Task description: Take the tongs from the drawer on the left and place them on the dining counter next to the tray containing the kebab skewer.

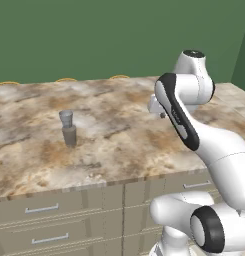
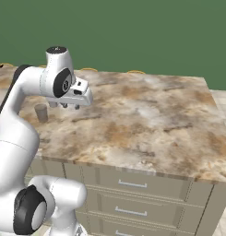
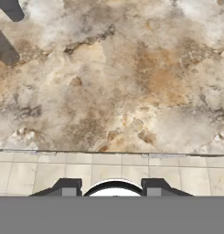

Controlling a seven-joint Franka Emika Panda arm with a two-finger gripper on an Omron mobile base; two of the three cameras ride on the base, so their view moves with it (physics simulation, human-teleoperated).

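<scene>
We are parked in front of the dining counter [image 1: 119, 140], its mottled beige and brown slab spreading wide across both base views, with beige drawers [image 2: 133, 185] and silver bar handles along its front. Our arm rises over the near edge and bends back toward the slab — the gripper [image 2: 70, 106] hangs a little above the stone, pointing down. In the hand view its two dark fingertips [image 3: 66, 186] stand apart with nothing between them, so the jaws are parted and carry nothing; below them we look onto bare marble and the pale floor tiles past the counter edge. The smallest thing on the slab is a grey grinder-like piece [image 1: 68, 128], upright, well to the left of the gripper. We cannot make out the tongs anywhere here.
</scene>
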